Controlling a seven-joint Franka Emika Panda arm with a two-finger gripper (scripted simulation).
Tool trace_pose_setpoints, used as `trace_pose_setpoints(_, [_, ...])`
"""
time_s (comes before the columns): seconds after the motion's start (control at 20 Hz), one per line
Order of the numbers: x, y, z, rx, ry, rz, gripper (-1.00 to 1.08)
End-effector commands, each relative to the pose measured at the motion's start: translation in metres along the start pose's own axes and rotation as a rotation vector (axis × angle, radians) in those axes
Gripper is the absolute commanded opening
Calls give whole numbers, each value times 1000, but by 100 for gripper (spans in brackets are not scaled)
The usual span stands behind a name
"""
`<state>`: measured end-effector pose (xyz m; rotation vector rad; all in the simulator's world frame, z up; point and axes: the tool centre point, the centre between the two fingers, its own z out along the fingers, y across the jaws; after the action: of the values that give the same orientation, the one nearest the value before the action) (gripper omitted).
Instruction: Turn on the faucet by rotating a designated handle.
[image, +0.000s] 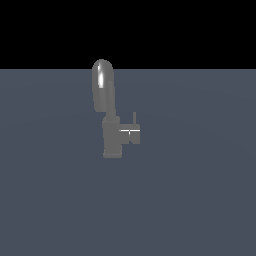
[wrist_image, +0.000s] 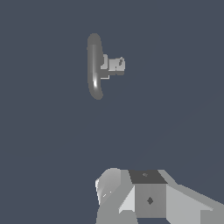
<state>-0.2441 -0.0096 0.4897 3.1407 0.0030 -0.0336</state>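
The faucet (image: 112, 140) is a glossy grey tap standing upright on the floor, and its arched spout (image: 103, 85) rises above its short cylindrical body. The handle (image: 131, 134) is a short stub sticking out toward the exterior view's right, with a thin lever rod (image: 134, 119) pointing up. The wrist view looks down on the faucet (wrist_image: 94, 65) and its handle (wrist_image: 116, 64). Only part of my gripper (wrist_image: 148, 192) shows, as pale grey blocks well apart from the faucet and touching nothing. Its fingertips cannot be made out. The exterior view does not show the arm.
The faucet stands on a flat blue-grey floor (image: 190, 200) that fills both views. Beyond the floor's far edge (image: 200, 68), the exterior view is black. No other objects show.
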Motion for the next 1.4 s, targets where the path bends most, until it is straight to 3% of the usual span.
trace_pose_setpoints(0.0, [6, 0, 2, 14, -15, 14, -100])
trace_pose_setpoints(0.45, [41, -1, 13, 106, -108, 108, -100])
trace_pose_setpoints(1.35, [138, 8, 66, 383, -387, 387, -100])
